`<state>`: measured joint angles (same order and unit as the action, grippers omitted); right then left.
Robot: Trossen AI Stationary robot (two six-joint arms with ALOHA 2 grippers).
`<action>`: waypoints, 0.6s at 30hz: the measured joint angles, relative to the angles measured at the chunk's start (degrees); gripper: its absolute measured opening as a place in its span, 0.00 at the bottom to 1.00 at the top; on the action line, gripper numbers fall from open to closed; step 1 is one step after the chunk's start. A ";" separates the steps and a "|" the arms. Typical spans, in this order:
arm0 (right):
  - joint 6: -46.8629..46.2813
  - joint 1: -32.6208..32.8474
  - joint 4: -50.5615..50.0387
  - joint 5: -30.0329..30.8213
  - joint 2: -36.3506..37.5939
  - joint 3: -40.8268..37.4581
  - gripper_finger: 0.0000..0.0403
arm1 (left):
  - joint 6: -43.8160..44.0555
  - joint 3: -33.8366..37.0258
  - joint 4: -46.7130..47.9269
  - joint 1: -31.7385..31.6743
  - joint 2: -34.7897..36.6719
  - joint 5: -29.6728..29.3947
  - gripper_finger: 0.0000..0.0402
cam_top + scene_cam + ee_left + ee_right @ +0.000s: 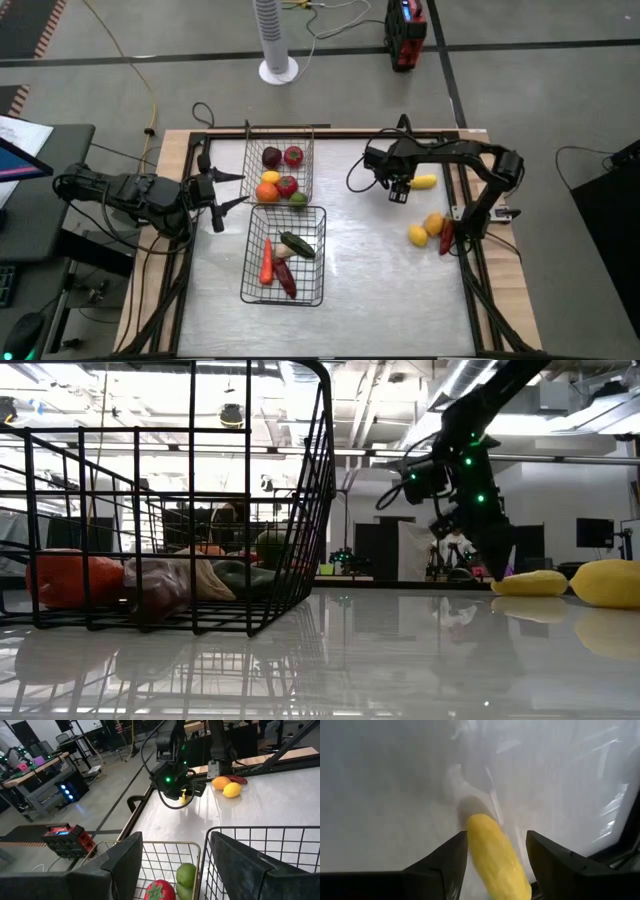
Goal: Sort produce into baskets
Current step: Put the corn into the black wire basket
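Near the table's (350,320) far right corner, the right gripper (496,851) straddles a long yellow toy vegetable (496,854), fingers parted, apparently not gripping. Lower squarely, centre the jaws across its middle, then close gently before lifting.

**What my table carries**

My pale, glossy table (380,290) bears two wire-mesh baskets (284,256) end to end near my left side. Near my right side a long yellow piece (424,182) lies alone; farther along, two round yellow-orange fruits (425,230) and a long dark red piece (446,237) cluster together.
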<state>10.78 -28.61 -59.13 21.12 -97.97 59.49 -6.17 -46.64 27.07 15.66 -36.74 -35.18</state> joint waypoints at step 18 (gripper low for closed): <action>2.81 -3.79 4.42 -2.95 0.09 -5.84 0.23 | -0.80 -0.01 0.02 0.00 -0.01 0.00 0.56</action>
<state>13.60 -32.40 -54.72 18.18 -97.88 53.65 -6.97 -46.65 27.09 15.66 -36.75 -35.18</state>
